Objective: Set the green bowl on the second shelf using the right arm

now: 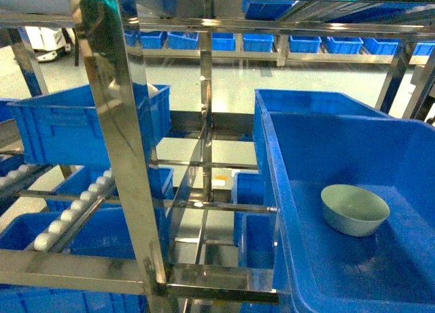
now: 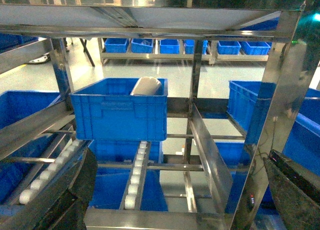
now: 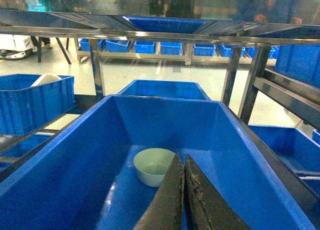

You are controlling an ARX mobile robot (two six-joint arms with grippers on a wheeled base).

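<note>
The green bowl [image 1: 355, 210] stands upright and empty on the floor of a big blue crate [image 1: 408, 157] on the right side of the steel rack. In the right wrist view the bowl [image 3: 152, 166] lies just beyond and left of my right gripper [image 3: 181, 156], which is shut with nothing in it and hangs above the crate [image 3: 75, 155]. My left gripper [image 2: 179, 157] is open, its dark fingers [image 2: 75, 190] wide apart in front of a rack level with white roller tracks [image 2: 136, 175]. Which level is the second shelf I cannot tell. Neither arm shows in the head view.
A shiny steel post [image 1: 119, 157] stands close in front, left of centre. A blue crate [image 2: 120, 110] holding a white object sits on the left rollers [image 1: 68, 218]. A second crate [image 3: 165, 89] sits behind the bowl's crate. Small blue bins [image 1: 258, 41] line a far rack.
</note>
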